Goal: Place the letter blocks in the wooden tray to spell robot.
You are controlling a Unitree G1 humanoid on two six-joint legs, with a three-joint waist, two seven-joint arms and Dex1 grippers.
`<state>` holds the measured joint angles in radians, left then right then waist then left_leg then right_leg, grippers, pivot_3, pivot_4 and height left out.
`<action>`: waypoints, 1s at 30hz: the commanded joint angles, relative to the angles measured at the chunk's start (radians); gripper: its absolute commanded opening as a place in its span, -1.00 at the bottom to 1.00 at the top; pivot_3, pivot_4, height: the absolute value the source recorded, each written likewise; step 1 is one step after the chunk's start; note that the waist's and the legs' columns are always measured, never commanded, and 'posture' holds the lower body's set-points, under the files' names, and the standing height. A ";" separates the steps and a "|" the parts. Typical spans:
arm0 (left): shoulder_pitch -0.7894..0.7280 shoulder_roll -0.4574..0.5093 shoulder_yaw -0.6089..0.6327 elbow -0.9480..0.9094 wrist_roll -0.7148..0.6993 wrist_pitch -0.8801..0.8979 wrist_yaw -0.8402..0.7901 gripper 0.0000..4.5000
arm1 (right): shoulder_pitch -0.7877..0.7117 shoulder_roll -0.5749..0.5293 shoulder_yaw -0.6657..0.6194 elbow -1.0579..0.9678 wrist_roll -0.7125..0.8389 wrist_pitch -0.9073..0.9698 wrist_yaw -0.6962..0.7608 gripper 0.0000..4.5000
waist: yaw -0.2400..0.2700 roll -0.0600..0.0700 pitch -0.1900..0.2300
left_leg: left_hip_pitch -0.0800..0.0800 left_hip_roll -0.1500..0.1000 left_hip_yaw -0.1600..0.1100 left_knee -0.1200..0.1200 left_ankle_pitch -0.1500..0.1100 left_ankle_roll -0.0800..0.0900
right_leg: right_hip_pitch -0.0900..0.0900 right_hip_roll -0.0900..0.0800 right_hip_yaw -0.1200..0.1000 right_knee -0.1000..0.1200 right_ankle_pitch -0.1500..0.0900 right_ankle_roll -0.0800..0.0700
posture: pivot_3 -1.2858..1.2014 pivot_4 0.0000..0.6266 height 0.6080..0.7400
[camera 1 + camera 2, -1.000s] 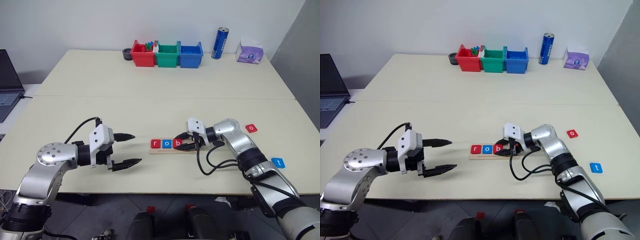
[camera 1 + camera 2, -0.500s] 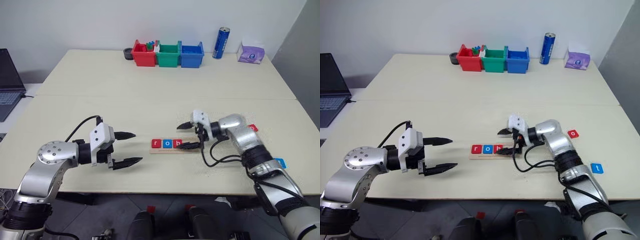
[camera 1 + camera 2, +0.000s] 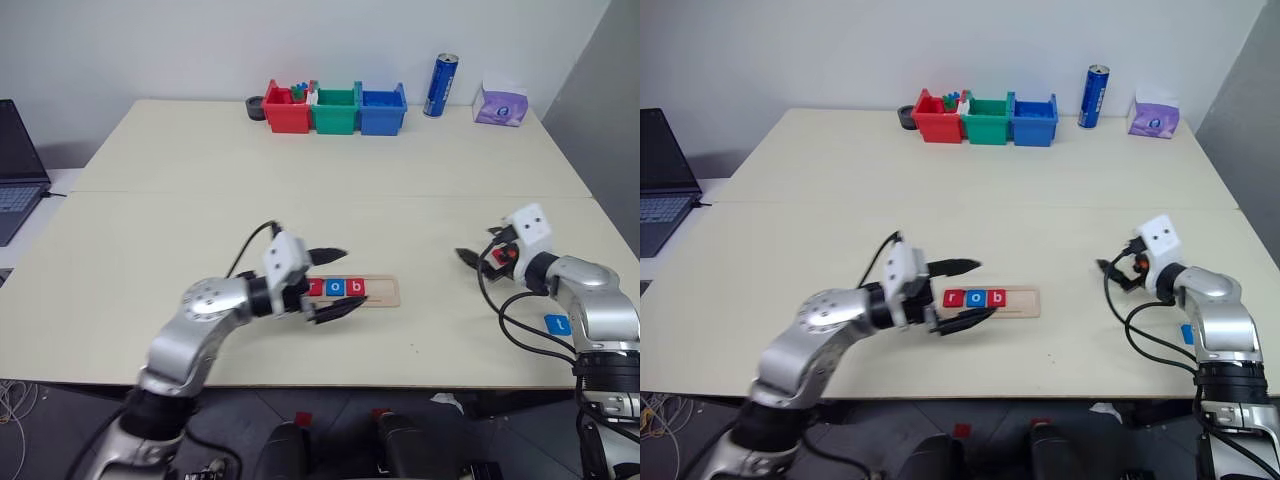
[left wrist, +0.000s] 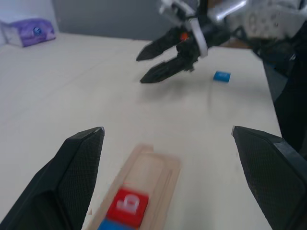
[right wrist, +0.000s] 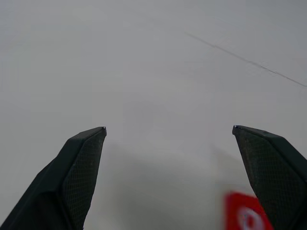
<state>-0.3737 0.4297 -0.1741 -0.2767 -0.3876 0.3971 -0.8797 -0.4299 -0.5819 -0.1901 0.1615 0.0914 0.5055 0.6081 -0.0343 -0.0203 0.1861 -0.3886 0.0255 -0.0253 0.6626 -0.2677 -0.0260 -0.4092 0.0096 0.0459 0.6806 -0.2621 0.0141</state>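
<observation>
Head pair high over table (image 3: 300, 210); wrist cameras low, along fingers.

Pale matt wooden tray (image 3: 385, 291), glossy plastic letter blocks (image 3: 333, 288), smooth matt cream table (image 3: 300, 160).

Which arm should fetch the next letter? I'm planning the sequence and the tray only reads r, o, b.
Right. Its open right gripper hovers just short of the red o block, and the blue t block lies beside that arm. The left gripper sits at the wooden tray, far from both.

silver metal arms with black cables, white wrist blocks, and black textured pointed fingers (image 4: 79, 177) on each claw
</observation>
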 commanded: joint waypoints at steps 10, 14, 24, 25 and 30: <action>-0.152 -0.145 -0.035 0.141 0.076 -0.047 0.084 1.00 | -0.042 0.024 -0.055 0.164 0.015 -0.017 -0.187 0.99 | 0.000 0.001 0.000 | 0.002 0.002 0.001 -0.001 0.000 0.000 | 0.000 0.003 0.002 0.000 0.000 -0.001 | 0.03 -0.52 1.00; -0.120 -0.118 -0.036 0.109 0.065 -0.025 0.061 1.00 | -0.039 0.026 -0.063 0.157 0.052 0.030 -0.180 0.99 | 0.001 0.001 0.000 | 0.002 0.002 0.001 -0.001 0.000 0.000 | 0.000 0.003 0.002 0.000 0.000 -0.001 | 0.03 -0.52 1.00; -0.091 -0.077 -0.027 0.061 0.044 0.018 0.029 1.00 | 0.014 0.059 -0.052 -0.009 0.084 0.188 -0.223 -0.37 | 0.004 0.001 0.000 | 0.001 0.001 0.000 -0.001 0.000 0.000 | 0.000 0.003 0.001 0.000 -0.001 0.002 | 0.03 -0.52 1.00; -0.088 -0.076 -0.027 0.056 0.043 0.020 0.029 1.00 | 0.018 0.063 -0.051 -0.030 0.088 0.205 -0.229 -0.35 | 0.004 0.001 0.000 | 0.001 0.001 0.000 -0.001 0.000 0.000 | 0.000 0.003 0.001 0.000 -0.001 0.002 | 0.03 -0.52 1.00; -0.045 -0.019 -0.016 0.004 0.019 0.039 -0.013 1.00 | 0.027 0.132 0.001 -0.282 0.132 0.451 -0.281 -0.35 | -0.003 0.001 -0.001 | 0.001 0.002 0.000 -0.001 0.000 0.000 | 0.000 0.003 0.002 0.000 -0.001 0.001 | 0.03 -0.52 1.00</action>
<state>-0.4330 0.3872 -0.2083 -0.2098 -0.3414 0.4326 -0.8685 -0.4031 -0.4664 -0.2090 0.0042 0.1853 0.8696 0.3427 -0.0376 -0.0192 0.1856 -0.3872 0.0284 -0.0256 0.6610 -0.2678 -0.0258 -0.4097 0.0133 0.0473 0.6809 -0.2632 0.0156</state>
